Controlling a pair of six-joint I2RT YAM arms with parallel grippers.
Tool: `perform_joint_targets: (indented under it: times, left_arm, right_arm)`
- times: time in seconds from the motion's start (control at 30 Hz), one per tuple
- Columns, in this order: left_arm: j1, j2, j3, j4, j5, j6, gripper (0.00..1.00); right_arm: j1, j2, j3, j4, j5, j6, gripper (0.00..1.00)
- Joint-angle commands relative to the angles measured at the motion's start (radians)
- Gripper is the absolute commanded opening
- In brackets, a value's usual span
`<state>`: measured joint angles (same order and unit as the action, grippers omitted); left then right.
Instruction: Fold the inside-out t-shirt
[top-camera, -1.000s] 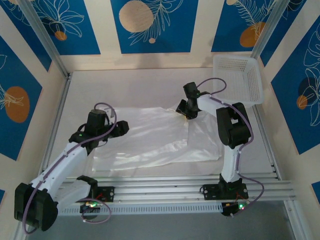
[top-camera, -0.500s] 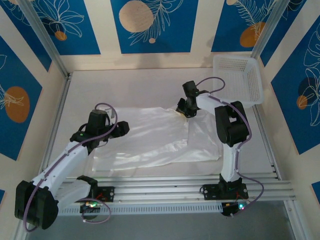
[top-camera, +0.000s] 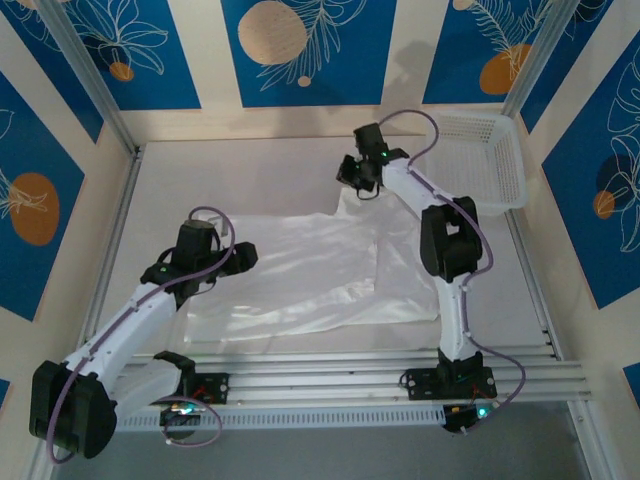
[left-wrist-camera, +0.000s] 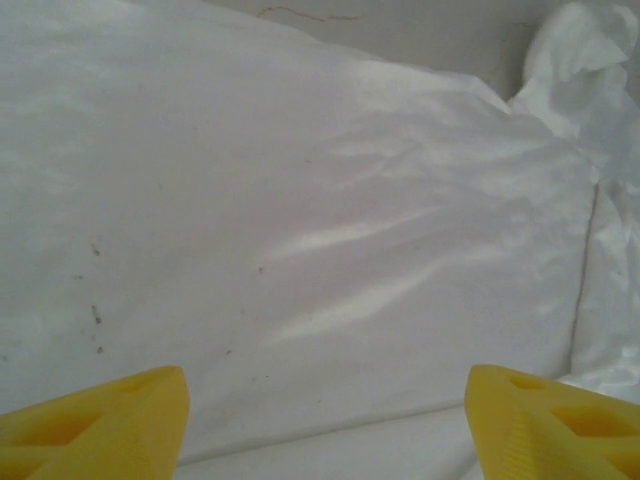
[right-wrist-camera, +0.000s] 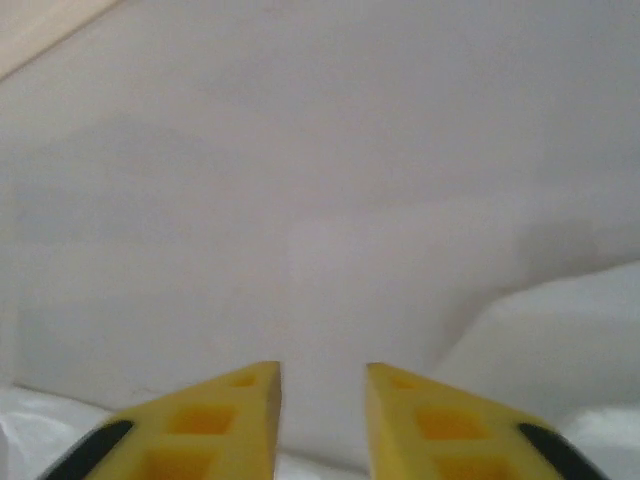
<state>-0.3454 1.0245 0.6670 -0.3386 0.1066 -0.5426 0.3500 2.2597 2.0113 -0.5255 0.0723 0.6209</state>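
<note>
The inside-out t-shirt (top-camera: 300, 270) lies spread flat, thin and white, in the middle of the table. My left gripper (top-camera: 240, 258) hovers at its left edge; in the left wrist view it (left-wrist-camera: 328, 382) stands wide open well above the cloth (left-wrist-camera: 300, 200), with nothing between its fingers. My right gripper (top-camera: 358, 175) is raised beyond the shirt's far right corner. Seen from the right wrist, its (right-wrist-camera: 322, 372) yellow fingers (right-wrist-camera: 240, 400) stand a little apart with nothing between them. Bare table lies ahead and a bit of cloth (right-wrist-camera: 30, 430) shows at the lower edge.
A white mesh basket (top-camera: 470, 116) stands at the far right corner of the table. Metal posts and blue-patterned walls close in the back and sides. Rails run along the near edge by the arm bases.
My right gripper closed at the shirt's far right corner, then drew it toward the back wall and only just now parted its jaws again; that corner now lies slightly farther back. The left arm stayed put.
</note>
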Motion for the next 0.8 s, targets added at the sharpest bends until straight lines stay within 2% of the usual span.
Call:
perform_joint_targets:
  times: [0.0, 0.1, 0.23, 0.37, 0.47, 0.6, 0.67, 0.77]
  left_arm:
    - [-0.008, 0.011, -0.014, 0.009, -0.034, -0.002, 0.73]
    - [-0.008, 0.003, -0.016, -0.003, -0.038, -0.003, 0.73]
    - [-0.008, -0.009, -0.040, 0.017, -0.040, -0.013, 0.73]
    - [-0.008, 0.010, -0.036, 0.028, -0.030, -0.009, 0.73]
    - [-0.007, 0.028, -0.031, 0.033, -0.020, -0.003, 0.73]
    - [-0.007, 0.030, -0.033, 0.025, -0.019, -0.005, 0.73]
    - [-0.007, 0.021, -0.039, 0.025, -0.024, -0.005, 0.74]
    - [-0.008, 0.016, -0.053, 0.036, -0.031, -0.010, 0.74]
  right_arm:
    - [-0.002, -0.005, 0.083, -0.099, 0.050, -0.133, 0.41]
    - [-0.043, -0.085, -0.011, -0.121, 0.122, -0.156, 0.42]
    - [-0.108, -0.229, -0.272, -0.103, 0.184, -0.241, 0.42]
    - [-0.139, -0.286, -0.444, -0.111, 0.350, -0.358, 0.45]
    - [-0.146, -0.244, -0.457, -0.142, 0.478, -0.399, 0.49]
    - [-0.154, -0.153, -0.391, -0.219, 0.560, -0.397, 0.50]
    - [-0.151, -0.133, -0.375, -0.229, 0.560, -0.391, 0.50]
    - [-0.121, -0.123, -0.376, -0.209, 0.494, -0.392, 0.49]
